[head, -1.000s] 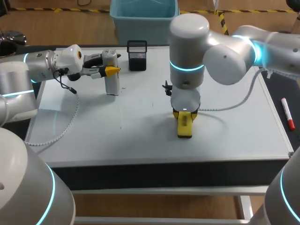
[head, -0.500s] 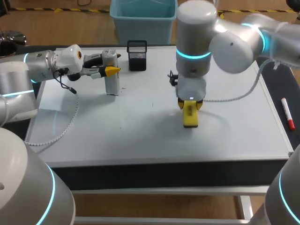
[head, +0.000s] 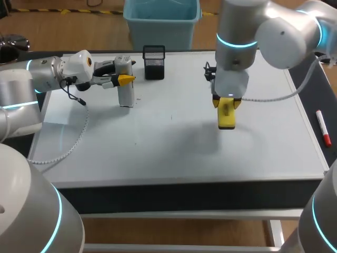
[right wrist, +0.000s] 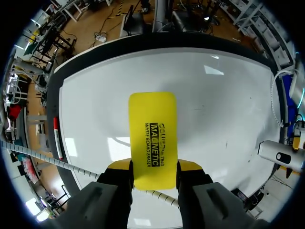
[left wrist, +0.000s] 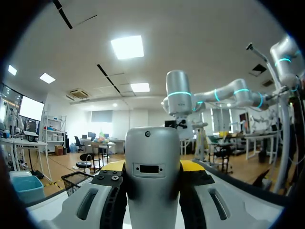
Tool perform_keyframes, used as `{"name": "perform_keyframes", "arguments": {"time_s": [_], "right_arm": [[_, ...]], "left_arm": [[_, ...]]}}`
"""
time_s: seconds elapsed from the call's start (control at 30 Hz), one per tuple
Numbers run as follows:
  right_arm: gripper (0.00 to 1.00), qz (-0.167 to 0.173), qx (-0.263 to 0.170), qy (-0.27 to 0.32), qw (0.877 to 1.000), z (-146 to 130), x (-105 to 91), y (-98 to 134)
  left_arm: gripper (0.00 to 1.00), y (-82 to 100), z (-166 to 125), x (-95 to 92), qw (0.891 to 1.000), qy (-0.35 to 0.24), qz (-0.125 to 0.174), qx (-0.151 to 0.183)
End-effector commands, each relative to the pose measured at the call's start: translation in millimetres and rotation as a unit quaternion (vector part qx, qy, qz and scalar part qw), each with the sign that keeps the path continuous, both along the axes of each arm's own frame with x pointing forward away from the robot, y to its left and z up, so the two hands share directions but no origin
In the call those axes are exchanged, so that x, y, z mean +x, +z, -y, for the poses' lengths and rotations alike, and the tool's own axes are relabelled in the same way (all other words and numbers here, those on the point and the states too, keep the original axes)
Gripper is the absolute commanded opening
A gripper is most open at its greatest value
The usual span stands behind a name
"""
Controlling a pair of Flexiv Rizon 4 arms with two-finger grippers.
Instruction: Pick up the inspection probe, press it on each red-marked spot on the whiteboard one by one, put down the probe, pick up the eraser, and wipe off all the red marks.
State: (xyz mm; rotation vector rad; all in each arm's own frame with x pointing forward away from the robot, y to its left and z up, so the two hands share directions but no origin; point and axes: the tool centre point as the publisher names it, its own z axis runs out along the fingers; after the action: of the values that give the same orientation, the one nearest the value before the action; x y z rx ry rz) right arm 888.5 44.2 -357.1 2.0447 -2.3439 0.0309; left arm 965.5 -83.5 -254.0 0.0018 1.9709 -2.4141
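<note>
The left hand [head: 125, 79] is gripping the upright probe [head: 125, 94], which is standing like a post on the far left part of the whiteboard [head: 174, 153]. The mesh holder [head: 154, 61] is sitting near it at the far edge. The right arm [head: 239, 37] is hanging over the board right of the middle, its hand [head: 227, 103] clamping the eraser [head: 227, 121]. A wide bare strip of board is lying open between probe and eraser, and bare board is running along the whole near side. The left arm's cable [head: 79, 138] is looping over the left side. A marker [head: 323, 128] is lying on the bench beside the board's right edge.
</note>
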Motion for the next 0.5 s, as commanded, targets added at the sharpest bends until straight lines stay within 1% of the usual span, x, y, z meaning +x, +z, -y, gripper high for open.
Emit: {"name": "perform_keyframes", "arguments": {"time_s": [0.03, 0.37, 0.43, 0.5], "right_arm": [[0.00, 0.002, -0.001, 0.001, 1.000, 1, -0.9, 1], [0.00, 0.002, -0.003, 0.003, 1.000, 1, 0.2, -1], [0.00, 0.006, -0.008, -0.001, 1.000, 4, 8.7, -3], [0.00, 0.017, -0.015, 0.001, 1.000, 7, 21.1, -3]], "left_arm": [[0.00, 0.4, 0, -0.1, 1.000, 0.000, 0.001, -0.001], [0.00, 0.4, 0, -0.1, 1.000, 0.000, 0.001, -0.001], [0.00, 0.4, 0, -0.1, 1.000, 0.000, 0.001, -0.001], [0.00, 0.4, 0, -0.1, 1.000, 0.000, 0.001, -0.001]]}}
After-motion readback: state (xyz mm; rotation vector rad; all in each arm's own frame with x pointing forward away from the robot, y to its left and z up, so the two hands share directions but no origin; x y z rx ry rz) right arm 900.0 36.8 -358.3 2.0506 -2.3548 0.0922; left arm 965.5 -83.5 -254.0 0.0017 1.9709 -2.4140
